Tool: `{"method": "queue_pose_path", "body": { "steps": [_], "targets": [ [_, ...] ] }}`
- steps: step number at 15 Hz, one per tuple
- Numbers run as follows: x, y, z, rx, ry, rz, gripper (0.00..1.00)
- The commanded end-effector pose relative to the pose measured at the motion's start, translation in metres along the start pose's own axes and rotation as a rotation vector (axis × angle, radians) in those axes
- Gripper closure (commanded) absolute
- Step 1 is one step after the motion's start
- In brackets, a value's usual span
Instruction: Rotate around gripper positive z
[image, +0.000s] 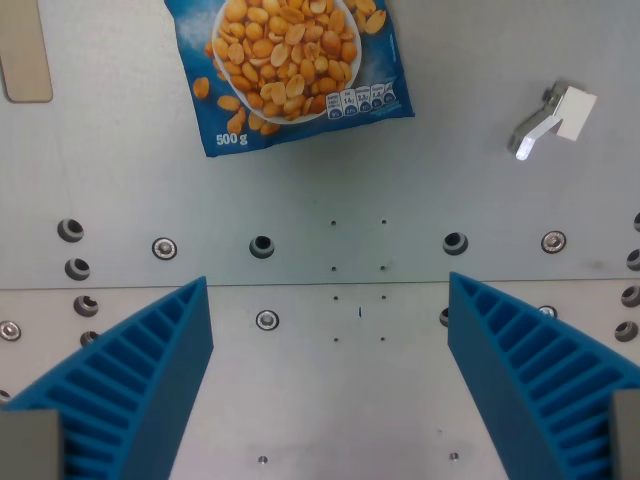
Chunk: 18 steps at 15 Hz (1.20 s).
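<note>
My gripper (330, 330) points down at a grey metal plate (330, 200) with bolt holes. Its two blue ribbed fingers (140, 380) stand wide apart at the wrist view's lower left and lower right, with nothing between them. A blue bag of peanuts marked 500 g (290, 65) lies flat on the plate at the top middle, well beyond the fingertips. The bag's top is cut off by the picture's edge.
A small white and silver lever-like part (555, 118) sits on the plate at the upper right. A beige strip (25, 50) lies at the upper left corner. A seam (330, 285) crosses the plate, with screws and holes along it.
</note>
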<state>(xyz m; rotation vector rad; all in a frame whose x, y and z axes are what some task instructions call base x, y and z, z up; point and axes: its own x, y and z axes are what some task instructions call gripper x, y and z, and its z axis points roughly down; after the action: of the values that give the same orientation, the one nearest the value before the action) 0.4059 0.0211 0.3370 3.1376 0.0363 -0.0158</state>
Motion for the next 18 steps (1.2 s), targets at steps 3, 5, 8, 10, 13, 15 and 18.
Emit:
{"method": "queue_pose_path", "body": {
  "steps": [3,5,8,10,13,15,18],
  "targets": [
    [-0.0005,0.0001,-0.0026,0.000,0.005,0.040,0.00],
    [-0.0005,0.0001,-0.0026,0.000,0.005,0.067,0.00],
    [-0.0005,0.0001,-0.0026,0.000,0.005,0.107,0.00],
    [-0.0005,0.0001,-0.0026,0.000,0.005,0.133,0.00],
    [-0.0005,0.0001,-0.0026,0.000,0.005,0.173,0.00],
    [-0.0005,0.0001,-0.0026,0.000,0.005,0.200,0.00],
    [-0.0005,0.0001,-0.0026,0.000,0.005,0.240,0.00]
  ]
}}
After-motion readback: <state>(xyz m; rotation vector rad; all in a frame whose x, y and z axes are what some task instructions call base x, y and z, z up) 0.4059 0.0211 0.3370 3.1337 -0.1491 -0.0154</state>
